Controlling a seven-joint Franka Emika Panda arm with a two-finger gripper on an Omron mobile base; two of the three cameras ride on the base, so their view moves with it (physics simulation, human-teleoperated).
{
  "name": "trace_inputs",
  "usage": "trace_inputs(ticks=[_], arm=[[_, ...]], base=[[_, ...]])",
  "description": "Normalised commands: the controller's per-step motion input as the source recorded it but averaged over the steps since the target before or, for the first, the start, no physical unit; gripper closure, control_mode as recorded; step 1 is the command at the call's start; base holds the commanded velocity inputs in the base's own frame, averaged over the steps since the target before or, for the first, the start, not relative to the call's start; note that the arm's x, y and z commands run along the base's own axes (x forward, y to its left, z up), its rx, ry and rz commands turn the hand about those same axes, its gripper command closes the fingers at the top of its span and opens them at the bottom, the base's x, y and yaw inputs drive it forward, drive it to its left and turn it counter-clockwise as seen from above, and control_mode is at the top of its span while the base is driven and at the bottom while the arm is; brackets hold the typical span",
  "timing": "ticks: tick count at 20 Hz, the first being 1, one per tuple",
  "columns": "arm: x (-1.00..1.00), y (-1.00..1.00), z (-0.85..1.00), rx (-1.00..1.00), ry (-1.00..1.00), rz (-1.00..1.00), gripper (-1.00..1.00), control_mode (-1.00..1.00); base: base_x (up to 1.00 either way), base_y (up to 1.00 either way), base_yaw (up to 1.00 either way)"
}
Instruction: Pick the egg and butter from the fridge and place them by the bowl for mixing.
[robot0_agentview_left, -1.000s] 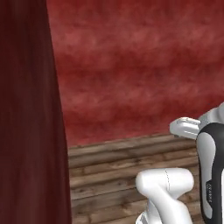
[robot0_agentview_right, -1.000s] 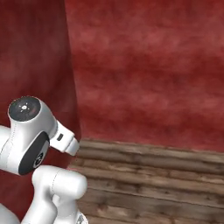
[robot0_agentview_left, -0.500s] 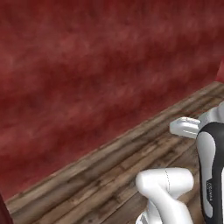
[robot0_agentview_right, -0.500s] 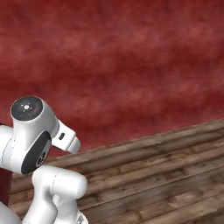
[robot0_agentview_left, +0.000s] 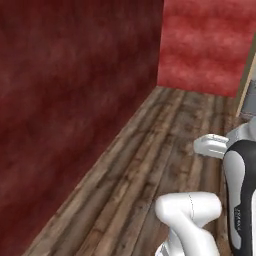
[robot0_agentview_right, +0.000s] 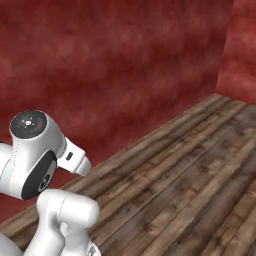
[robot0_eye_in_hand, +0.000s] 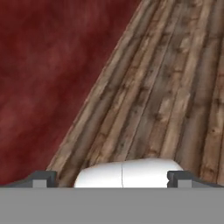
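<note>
In the hand view my gripper (robot0_eye_in_hand: 111, 177) points down at a wooden plank floor (robot0_eye_in_hand: 175, 87). Its two dark fingertips (robot0_eye_in_hand: 41, 177) stand far apart at the bottom corners with nothing held between them, so it is open. The egg, the butter and the bowl are out of view. A tan upright edge with grey beside it (robot0_agentview_left: 246, 75) cuts in at the far right of the left base view; I cannot tell whether it belongs to the fridge. My white arm (robot0_agentview_left: 240, 200) stands folded close to the base.
Dark red walls (robot0_agentview_left: 75, 100) run along the left and meet in a corner (robot0_agentview_left: 161, 45) ahead. The plank floor (robot0_agentview_right: 190, 175) stretches open toward the right in the right base view.
The whole picture has swung in both base views, so the camera has moved: the wall corner and a long stretch of floor have come into sight. The arm keeps its pose.
</note>
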Motion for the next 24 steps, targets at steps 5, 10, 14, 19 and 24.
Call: trace_inputs(ticks=[5, 10, 14, 19, 24], arm=[[0.0, 0.0, 0.0, 0.0, 0.0, 0.0, -1.0, 1.0], [0.0, 0.0, 0.0, 0.0, 0.0, 0.0, -1.0, 1.0], [0.0, 0.0, 0.0, 0.0, 0.0, 0.0, -1.0, 1.0], [0.0, 0.0, 0.0, 0.0, 0.0, 0.0, -1.0, 1.0], [0.0, 0.0, 0.0, 0.0, 0.0, 0.0, -1.0, 1.0]], base=[[0.98, 0.0, -0.69], [1.0, 0.0, -0.55], [1.0, 0.0, -0.38], [1.0, -0.06, -0.21], [1.0, -0.05, -0.12]])
